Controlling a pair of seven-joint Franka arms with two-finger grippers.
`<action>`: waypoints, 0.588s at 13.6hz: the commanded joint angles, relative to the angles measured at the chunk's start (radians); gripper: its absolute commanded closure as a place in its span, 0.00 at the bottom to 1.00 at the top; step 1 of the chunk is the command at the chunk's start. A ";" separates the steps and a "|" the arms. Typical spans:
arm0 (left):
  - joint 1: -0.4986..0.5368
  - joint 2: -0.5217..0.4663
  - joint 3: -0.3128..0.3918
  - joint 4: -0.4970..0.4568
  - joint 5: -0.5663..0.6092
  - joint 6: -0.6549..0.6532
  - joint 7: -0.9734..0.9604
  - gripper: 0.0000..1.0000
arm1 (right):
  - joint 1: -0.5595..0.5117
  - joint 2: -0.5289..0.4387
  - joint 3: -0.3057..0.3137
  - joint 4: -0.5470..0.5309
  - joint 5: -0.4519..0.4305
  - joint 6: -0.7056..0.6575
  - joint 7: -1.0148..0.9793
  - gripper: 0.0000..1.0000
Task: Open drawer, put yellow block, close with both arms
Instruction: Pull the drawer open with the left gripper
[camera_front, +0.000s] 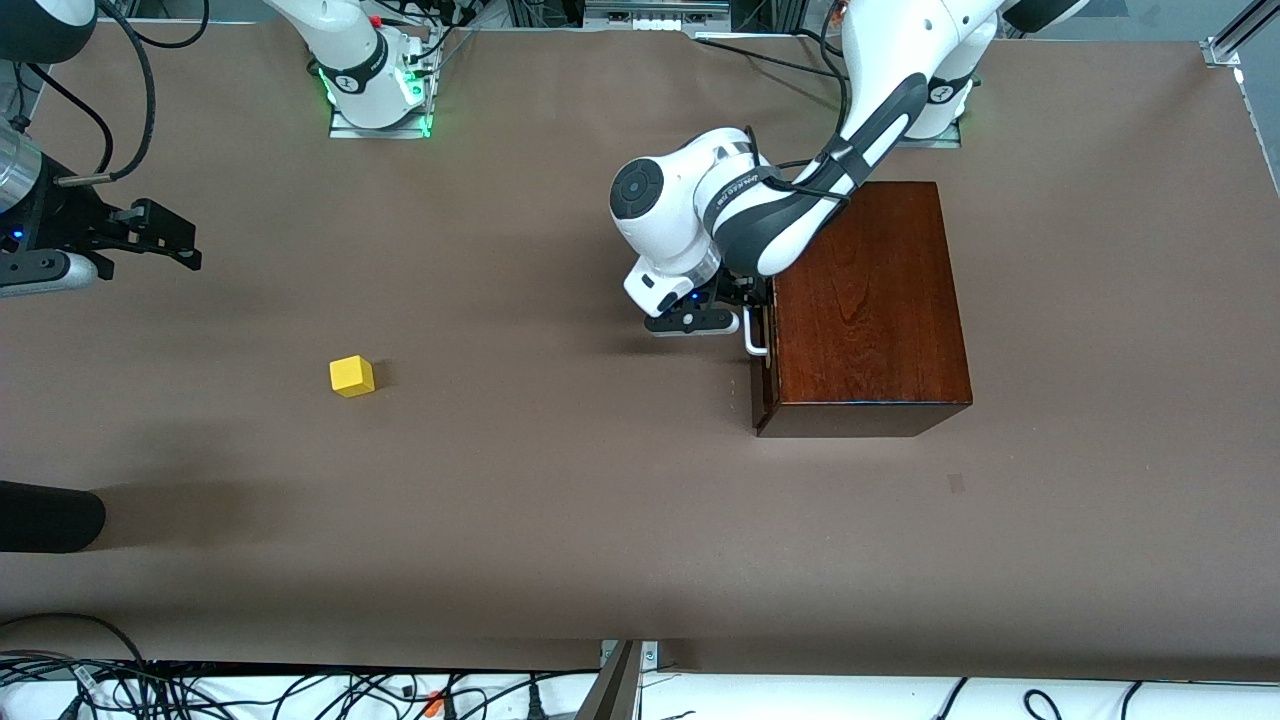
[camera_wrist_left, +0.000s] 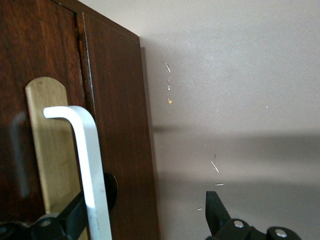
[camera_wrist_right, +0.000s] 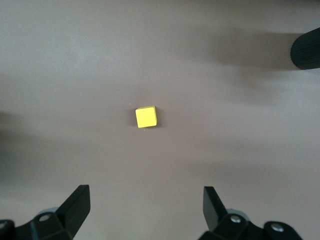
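Taking the tabletop (camera_front: 600, 500) as a clock face seen from the front camera, with 12 toward the arm bases: find the drawer (camera_wrist_left: 15, 75) shut, its front flush with the dark box (camera_front: 870, 300) and facing 9 o'clock, toward the right arm's end. Note the white handle (camera_wrist_left: 90, 165) on that front, with its long axis running 12 to 6. Place the left gripper (camera_wrist_left: 145, 202) right at this handle, fingers spread wide and straddling the bar, one finger (camera_wrist_left: 70, 217) tucked against the drawer front under the bar, the other (camera_wrist_left: 217, 210) out over the tabletop. Judge the coming move to hinge on that: close across the bar's short width, then pull toward 9 o'clock, square to the front. Count the left arm as far the nearer to the drawer. Find the yellow block (camera_front: 352, 376) alone on the tabletop, well apart from the box at roughly its 9 o'clock. Place the right gripper (camera_wrist_right: 147, 195) up in the air near the right arm's end, fingers wide and holding nothing, waiting, with the block at about its 4 o'clock. Reckon the right arm much the closer for that pick once the drawer stands open.
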 joint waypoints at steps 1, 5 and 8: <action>-0.002 0.004 -0.006 0.014 0.034 0.007 -0.014 0.00 | -0.006 0.005 0.002 0.013 0.004 -0.014 0.008 0.00; -0.011 0.017 -0.006 0.017 0.027 0.020 -0.046 0.00 | -0.008 0.005 0.002 0.013 0.004 -0.014 0.008 0.00; -0.022 0.023 -0.008 0.021 0.020 0.023 -0.057 0.00 | -0.006 0.005 0.002 0.011 0.004 -0.016 0.008 0.00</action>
